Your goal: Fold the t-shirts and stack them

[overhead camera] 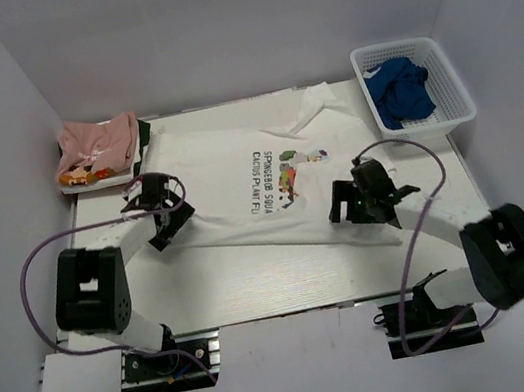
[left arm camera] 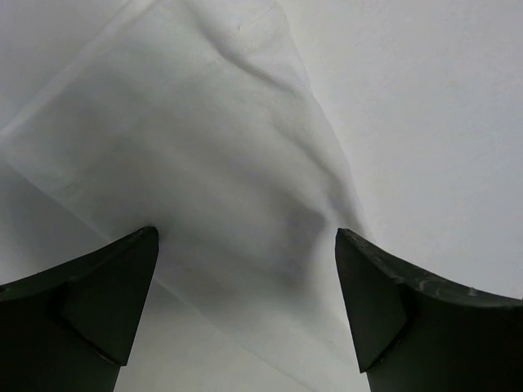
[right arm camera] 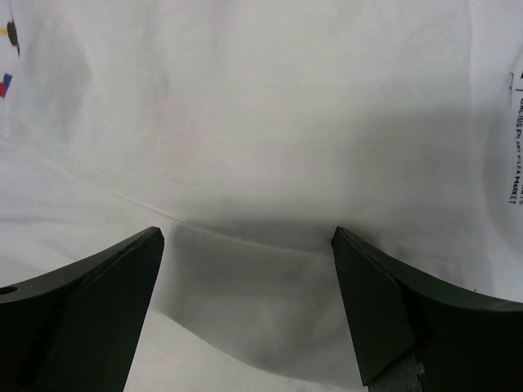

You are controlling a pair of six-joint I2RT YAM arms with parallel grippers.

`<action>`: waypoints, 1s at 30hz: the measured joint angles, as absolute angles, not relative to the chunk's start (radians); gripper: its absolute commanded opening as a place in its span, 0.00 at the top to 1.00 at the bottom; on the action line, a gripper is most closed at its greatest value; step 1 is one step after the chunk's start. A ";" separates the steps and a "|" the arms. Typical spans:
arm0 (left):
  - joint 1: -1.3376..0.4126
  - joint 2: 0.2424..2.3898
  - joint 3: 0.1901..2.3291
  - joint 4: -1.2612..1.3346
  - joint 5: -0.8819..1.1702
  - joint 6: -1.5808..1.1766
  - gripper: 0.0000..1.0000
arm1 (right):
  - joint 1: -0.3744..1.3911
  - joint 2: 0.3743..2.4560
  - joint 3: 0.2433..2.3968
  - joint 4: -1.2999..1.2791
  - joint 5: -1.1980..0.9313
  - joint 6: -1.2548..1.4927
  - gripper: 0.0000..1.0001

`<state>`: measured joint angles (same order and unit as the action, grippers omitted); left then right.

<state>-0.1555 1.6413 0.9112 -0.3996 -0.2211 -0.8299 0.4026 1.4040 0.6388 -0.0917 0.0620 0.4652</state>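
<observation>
- Watching from the top cam: white tee (overhead camera: 235,155) lies spread across the table (overhead camera: 259,293), print up and roughly flat. Its near side runs at a slant.
- Pink tee (overhead camera: 96,144) is already folded at the far-left corner, just beside the white one's bottom hem. I judge that one done, so the white tee is the job in hand.
- Left gripper (overhead camera: 159,196) is over the tee's left edge. On the wrist cam the jaws stand wide apart with a fold of white cloth under the gap, nothing pinched.
- Right gripper (overhead camera: 359,201) is over the near-right part of the tee. Jaws are wide there too, and a cloth edge runs across between them, not grasped.
- Blue cloth (overhead camera: 401,90) sits in the basket (overhead camera: 458,111) far right, well apart.
- Step, as I read it: lining up both grasps for the first fold.
- Next move needs both to drop onto the cloth and close on an edge each. Thin fabric on a flat top, so the tips must go right down or they'll close on air. Then lift and carry together, or the fold goes crooked.
</observation>
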 measured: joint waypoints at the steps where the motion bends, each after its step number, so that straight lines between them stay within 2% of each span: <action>1: -0.163 1.588 0.862 -0.400 -0.218 -0.836 0.00 | 0.403 1.351 0.602 -0.114 0.064 0.483 0.10; 5: -0.195 1.357 0.673 -0.480 -0.170 -0.869 0.00 | 0.407 1.116 0.472 -0.238 0.072 0.546 0.10; 9: -0.200 1.157 0.564 -0.639 -0.126 -0.904 0.00 | 0.415 0.910 0.429 -0.418 0.067 0.543 0.10; 13: -0.200 1.045 0.590 -0.772 -0.123 -0.916 0.00 | 0.427 0.872 0.518 -0.495 0.060 0.507 0.10; 15: -0.200 1.038 0.633 -0.794 -0.142 -0.914 0.00 | 0.430 0.908 0.608 -0.499 0.067 0.485 0.10; 20: -0.192 1.156 0.946 -0.740 -0.222 -0.851 0.00 | 0.433 1.105 0.893 -0.459 0.143 0.467 0.10; 27: -0.160 1.588 1.295 -0.703 -0.353 -0.788 0.00 | 0.408 1.502 1.230 -0.362 0.293 0.487 0.10; 30: -0.144 1.797 1.454 -0.707 -0.361 -0.757 0.07 | 0.382 1.721 1.477 -0.400 0.293 0.448 0.10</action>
